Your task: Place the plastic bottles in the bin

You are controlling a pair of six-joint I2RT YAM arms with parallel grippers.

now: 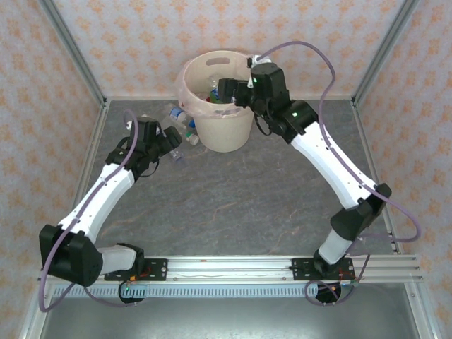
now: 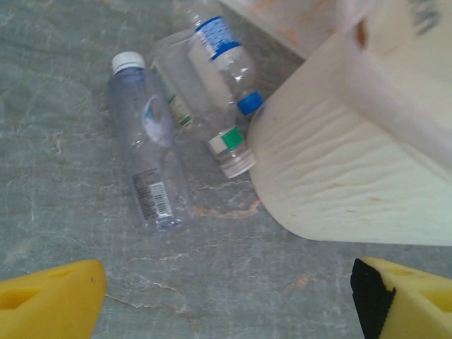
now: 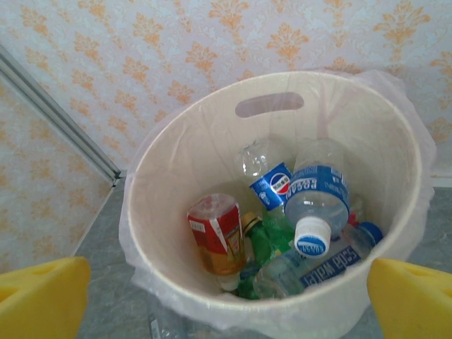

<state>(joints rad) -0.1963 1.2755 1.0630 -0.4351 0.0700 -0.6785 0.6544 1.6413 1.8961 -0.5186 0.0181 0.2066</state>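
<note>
Trouble is likeliest at the bin's wall. My left gripper (image 2: 226, 289) hangs released, jaws wide and empty, over three plastic bottles (image 2: 173, 99) lying on the tabletop (image 2: 63, 212) in the upper left of the wrist frame. The white-capped bottle (image 2: 148, 162) lies free. The blue-capped bottle (image 2: 222, 60) and the green-labelled bottle (image 2: 233, 152) lie hard by the bin (image 2: 339, 176), so a finger could jam on the wall, or a slick round bottle could roll away. My right gripper (image 3: 226, 296) is spread, empty, above the bin, where several bottles lie.
</note>
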